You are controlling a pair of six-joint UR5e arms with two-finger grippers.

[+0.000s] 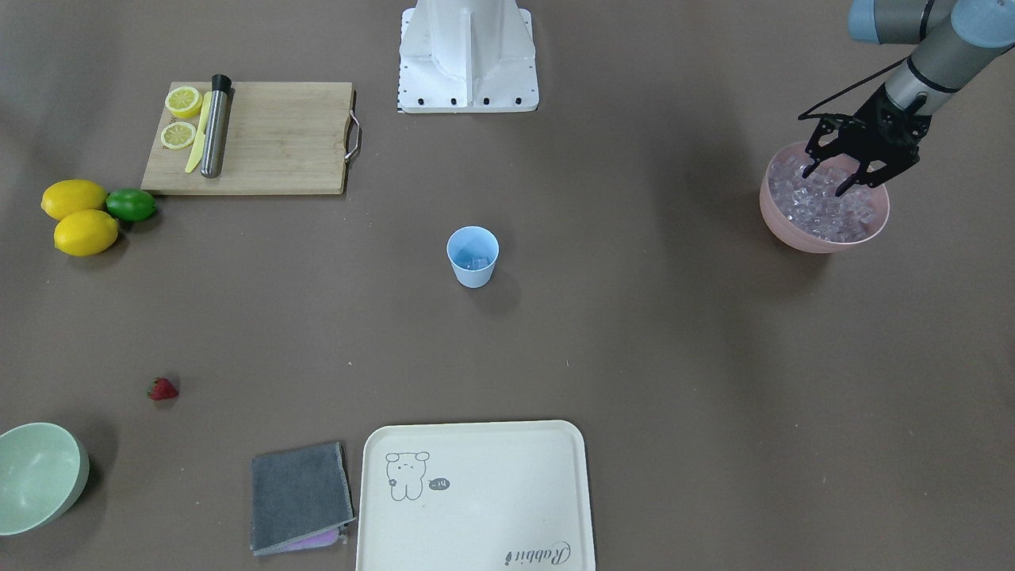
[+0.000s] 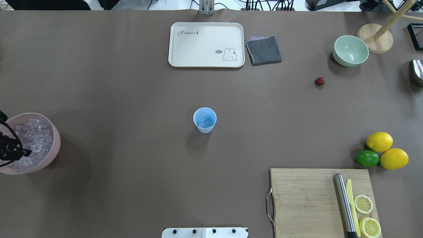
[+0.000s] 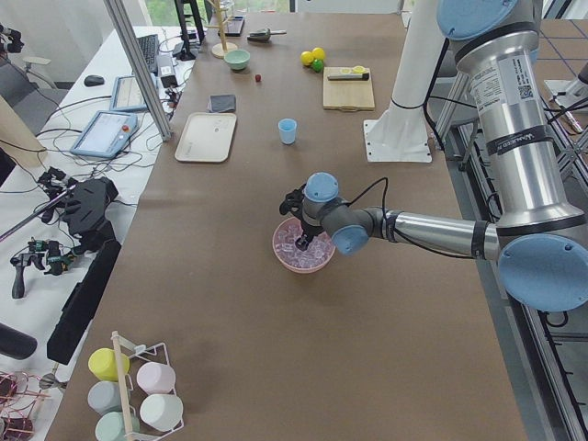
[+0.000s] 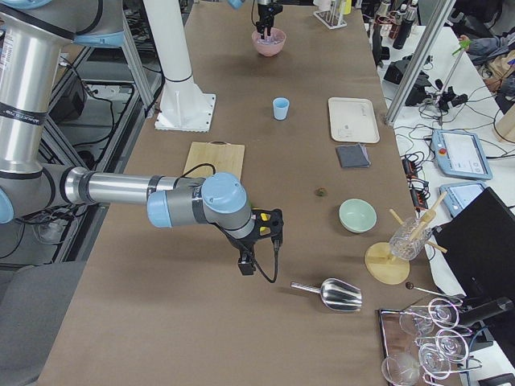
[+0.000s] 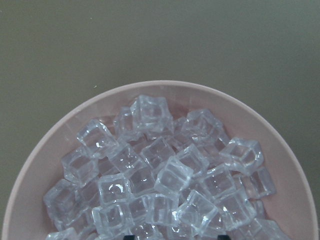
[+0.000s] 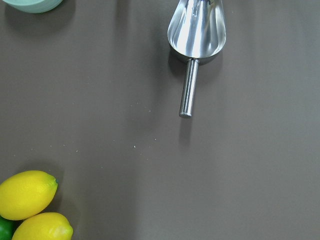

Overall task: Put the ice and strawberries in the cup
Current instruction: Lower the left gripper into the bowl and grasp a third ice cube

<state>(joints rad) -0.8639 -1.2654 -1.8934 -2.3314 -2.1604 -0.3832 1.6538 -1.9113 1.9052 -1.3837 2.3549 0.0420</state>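
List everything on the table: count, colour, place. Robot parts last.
pink bowl: one, pink, robot's left end
ice: many, clear, heaped in pink bowl
cup: one, pale blue, centre, ice inside
green bowl: one, pale green, far right
strawberry: one, red, near green bowl
cutting board: one, wood, near right
lemon slices: two, yellow, on board
knife: one, yellow, on board
steel rod: one, silver, on board
lemons: two, yellow, beside board
lime: one, green, beside lemons
tray: one, cream, far edge
cloth: one, grey, beside tray
scoop: one, steel, right end
left gripper: black, open, tips above ice
right gripper: black, right end, jaws unclear
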